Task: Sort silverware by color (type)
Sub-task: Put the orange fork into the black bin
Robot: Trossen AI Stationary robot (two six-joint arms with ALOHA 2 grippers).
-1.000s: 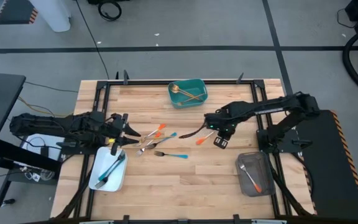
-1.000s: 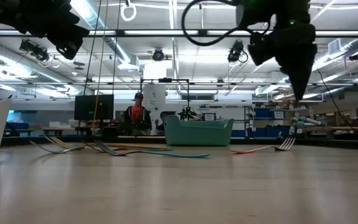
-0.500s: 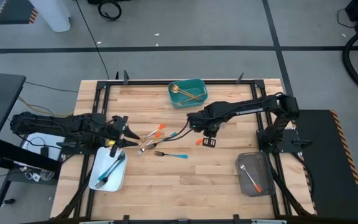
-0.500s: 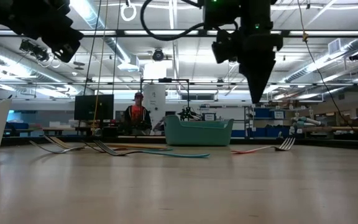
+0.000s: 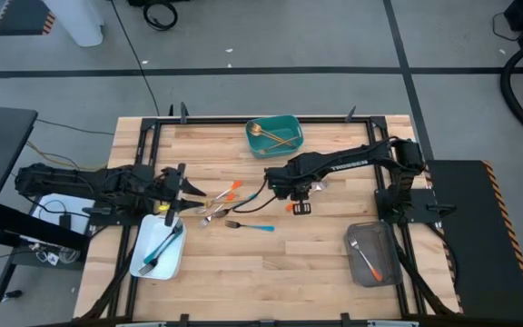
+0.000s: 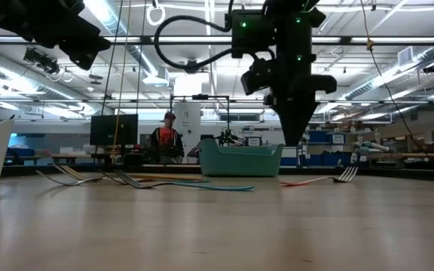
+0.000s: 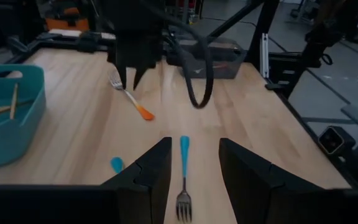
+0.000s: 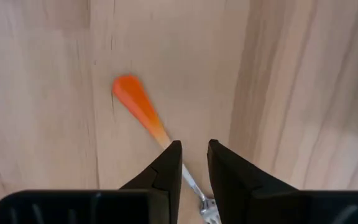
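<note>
An orange-handled fork (image 5: 294,206) lies flat on the wood table right of centre; it also shows in the right wrist view (image 8: 138,106) and the left wrist view (image 7: 131,98). My right gripper (image 5: 295,191) hangs just above it, fingers pointing down with a narrow gap, clear of the table in the low view (image 6: 292,140). My left gripper (image 5: 187,193) is open and empty at the table's left, level, facing a blue-handled fork (image 7: 183,171). More forks and spoons (image 5: 225,204) lie in a loose pile at the centre left.
A teal tray (image 5: 291,127) with gold pieces stands at the far edge. A white tray (image 5: 143,259) with blue-handled pieces is at the near left. A grey tray (image 5: 357,263) with an orange-handled piece is at the near right. A person stands in the room beyond the table (image 6: 164,139).
My right gripper has gone toward the table's left, from beside the orange-handled fork's head end to over the fork, and has come down somewhat. The fork and the other silverware have stayed where they were.
</note>
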